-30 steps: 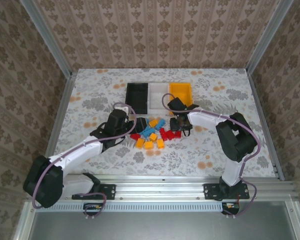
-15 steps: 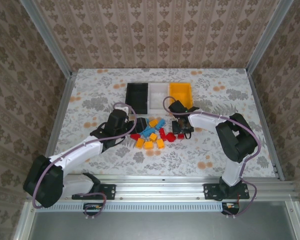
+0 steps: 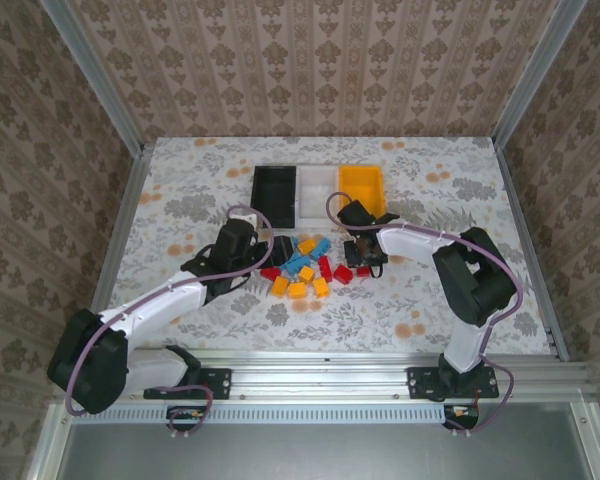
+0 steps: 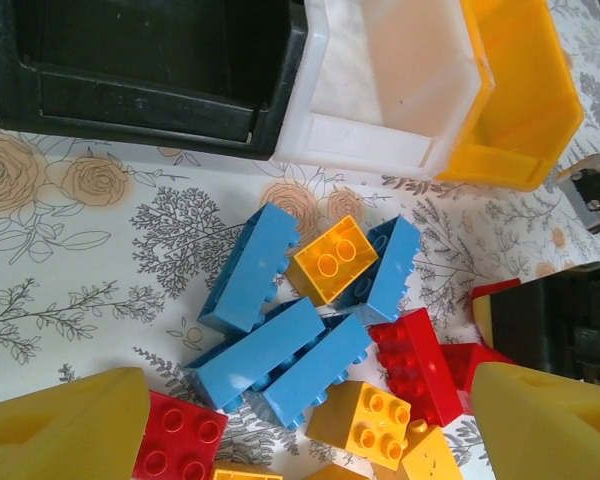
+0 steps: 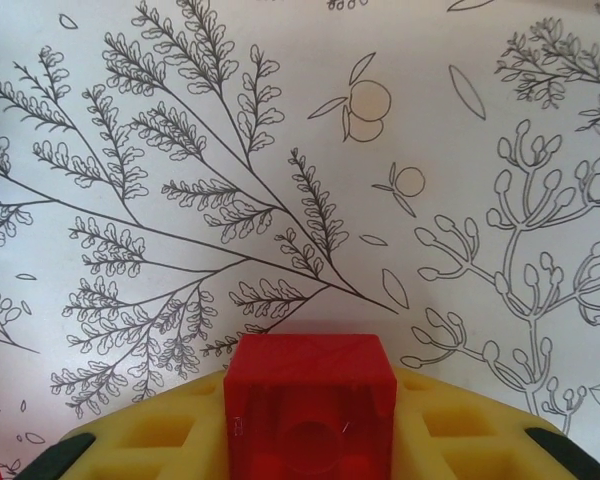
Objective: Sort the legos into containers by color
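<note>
Right claw (image 3: 364, 260) was closed on a red lego (image 5: 310, 385), seemingly just off the surface (image 5: 230, 150). Left claw (image 4: 305, 395) stood wide open over the pile of legos (image 4: 280, 350), gripping nothing. Black bin (image 3: 274, 193), white bin (image 3: 318, 190) and orange-yellow bin (image 3: 361, 187) sat side by side beyond it

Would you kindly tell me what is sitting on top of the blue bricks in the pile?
One orange-yellow brick lies hollow side up on the blue bricks; whatever is directly beneath it is covered.
</note>
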Controlling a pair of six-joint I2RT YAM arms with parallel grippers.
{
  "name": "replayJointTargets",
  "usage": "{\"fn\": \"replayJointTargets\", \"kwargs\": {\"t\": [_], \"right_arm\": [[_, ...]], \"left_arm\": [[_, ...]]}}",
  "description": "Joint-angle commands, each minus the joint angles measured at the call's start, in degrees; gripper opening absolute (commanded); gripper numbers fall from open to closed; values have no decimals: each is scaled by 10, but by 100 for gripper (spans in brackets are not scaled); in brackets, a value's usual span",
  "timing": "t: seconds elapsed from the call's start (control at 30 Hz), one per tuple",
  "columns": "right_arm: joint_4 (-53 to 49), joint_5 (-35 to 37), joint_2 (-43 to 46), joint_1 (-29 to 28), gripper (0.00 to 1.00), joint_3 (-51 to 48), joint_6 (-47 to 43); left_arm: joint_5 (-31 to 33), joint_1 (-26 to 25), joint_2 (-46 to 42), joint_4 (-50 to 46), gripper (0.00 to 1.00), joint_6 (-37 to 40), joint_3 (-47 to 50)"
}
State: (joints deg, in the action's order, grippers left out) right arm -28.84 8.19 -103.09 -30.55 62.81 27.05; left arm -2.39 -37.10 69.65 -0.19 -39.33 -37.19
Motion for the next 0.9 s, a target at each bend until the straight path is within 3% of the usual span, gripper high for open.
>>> {"fn": "replayJointTargets", "kwargs": {"t": [0.0, 0.27, 0.43, 0.67, 0.87], "right_arm": [[2, 21, 24, -1, 31, -9, -1], [11, 24, 34, -1, 27, -15, -5], [3, 35, 60, -11, 27, 3, -18], [-32, 54, 61, -60, 26, 117, -56], [26, -15, -5, -93, 26, 222, -83]], "left_arm": [[15, 0, -8, -19, 86, 16, -9], [24, 5, -16, -37, 86, 17, -13], [21, 34, -28, -51, 86, 8, -15], [1, 101, -45, -86, 86, -7, -17], [-18, 159, -68, -101, 86, -19, -6]]}}
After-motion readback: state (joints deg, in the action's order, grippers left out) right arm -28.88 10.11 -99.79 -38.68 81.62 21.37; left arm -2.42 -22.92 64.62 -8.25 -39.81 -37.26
